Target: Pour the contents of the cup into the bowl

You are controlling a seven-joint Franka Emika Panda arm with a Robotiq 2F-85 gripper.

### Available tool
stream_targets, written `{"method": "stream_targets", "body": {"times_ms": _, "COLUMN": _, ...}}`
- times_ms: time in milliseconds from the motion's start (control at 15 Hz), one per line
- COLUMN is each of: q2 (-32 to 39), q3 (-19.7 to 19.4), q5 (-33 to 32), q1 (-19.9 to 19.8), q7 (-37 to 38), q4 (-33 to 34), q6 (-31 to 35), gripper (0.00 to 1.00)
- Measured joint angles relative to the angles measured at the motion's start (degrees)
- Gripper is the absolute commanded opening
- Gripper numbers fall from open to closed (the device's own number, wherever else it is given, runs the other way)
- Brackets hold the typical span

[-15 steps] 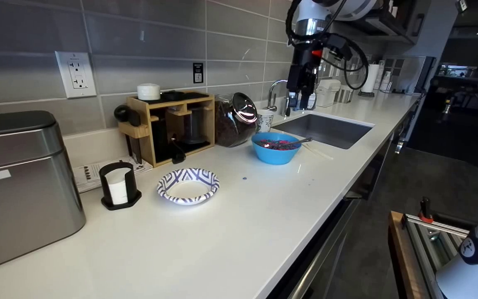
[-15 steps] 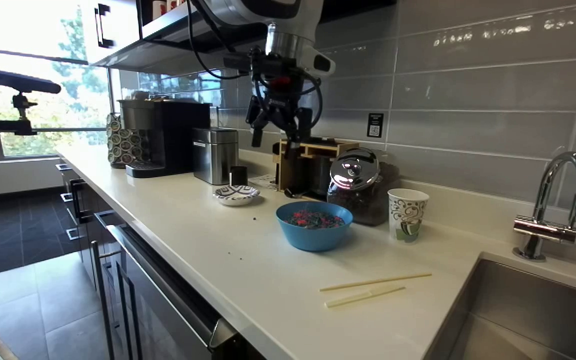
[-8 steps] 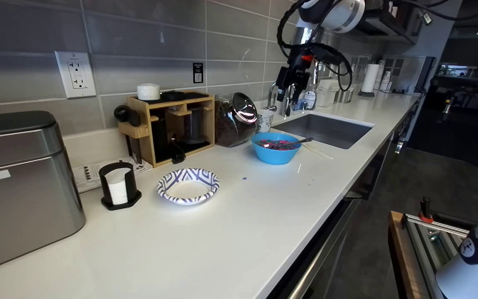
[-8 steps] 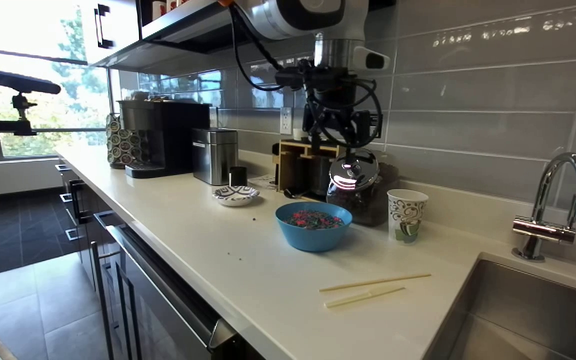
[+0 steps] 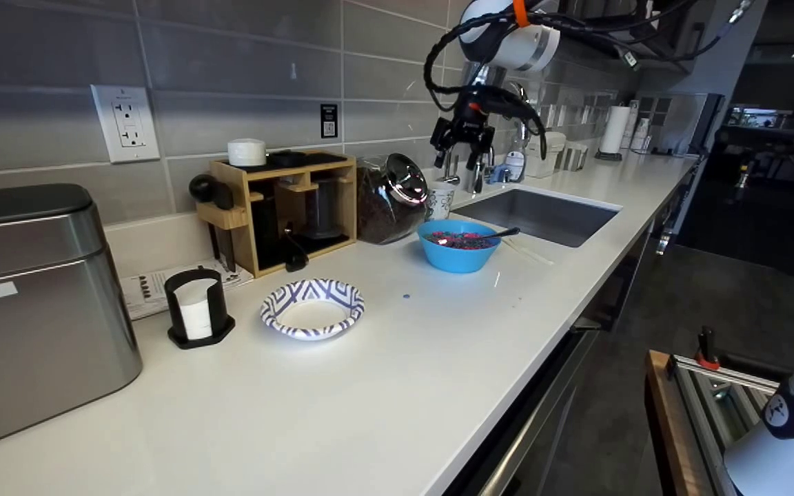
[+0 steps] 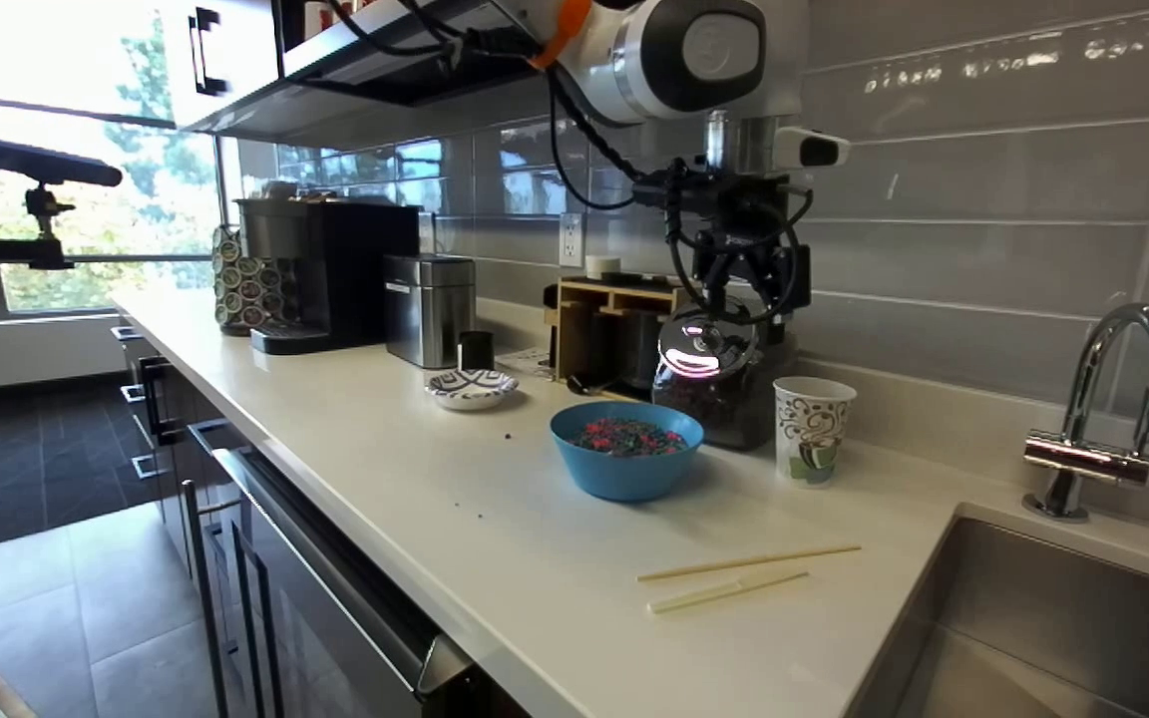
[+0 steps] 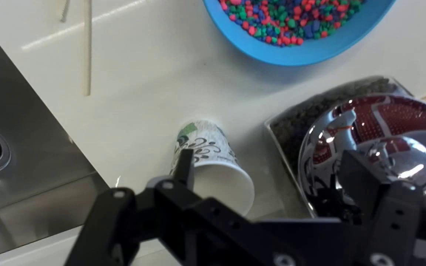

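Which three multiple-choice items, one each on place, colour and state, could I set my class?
1. Relative to the sink and jar, where is the paper cup?
A) in the sink
B) between them
C) on the jar

2. What colour is the bowl of small pieces?
A) blue
B) white
C) yellow

3. How does the gripper stand?
A) shut on the cup
B) shut on the bowl
C) open, holding nothing

1 B: the wrist view shows the cup with one on each side.
2 A: both exterior views show its blue outside.
3 C: the wrist view shows its fingers apart, clasping nothing.
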Motion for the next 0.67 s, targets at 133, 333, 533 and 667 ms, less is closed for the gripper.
{"method": "stream_targets", "body": {"times_ms": 133, "q2": 3.30, "q3": 0.30, "q5": 0.29, "q1": -0.16, "q7": 5.61, "q4": 4.29, "q6": -0.36, "gripper": 1.00}}
{"method": "stream_targets", "body": {"times_ms": 333, "q2": 8.20, "q3": 0.41, "q5": 0.34, "q1": -0.30, "q7": 14.74, "q4": 11.38, "q6": -3.17, "gripper": 1.00}}
{"method": "stream_targets", "body": {"times_ms": 533, "q2": 12.48, "q3": 0.41, "q5": 0.35, "q1": -0.82, "q7": 23.17, "q4": 17.87, "q6": -7.78, "gripper": 1.00}}
{"method": "stream_targets", "body": {"times_ms": 667, "q2": 14.64, "q3": 0.37, "q5": 0.35, "q1": -1.63, "q7": 27.70, "q4": 21.68, "q6": -11.26, "gripper": 1.00}}
